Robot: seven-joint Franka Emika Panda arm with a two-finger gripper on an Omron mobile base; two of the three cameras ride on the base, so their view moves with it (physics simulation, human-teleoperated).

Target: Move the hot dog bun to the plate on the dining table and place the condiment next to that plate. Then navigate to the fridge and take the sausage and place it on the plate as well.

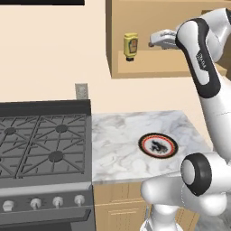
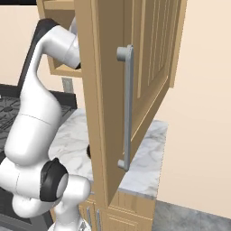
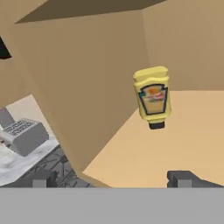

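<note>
The fingers [image 3: 181,178] stand wide apart, nothing between them, the gripper [image 1: 155,38] reaching into the open wall cabinet [image 1: 153,70]. Left to right below: the stove [image 1: 43,144], then the marble counter [image 1: 117,140] bearing a red-rimmed plate [image 1: 157,145]. The yellow mustard bottle [image 3: 152,97] stands cap-down on the cabinet shelf, apart from the fingers.

The bottle [image 1: 131,46] stood in the cupboard [image 1: 149,67] above the bench [image 1: 117,135]; the plate [image 1: 157,145] lay right of the stove [image 1: 45,144]
</note>
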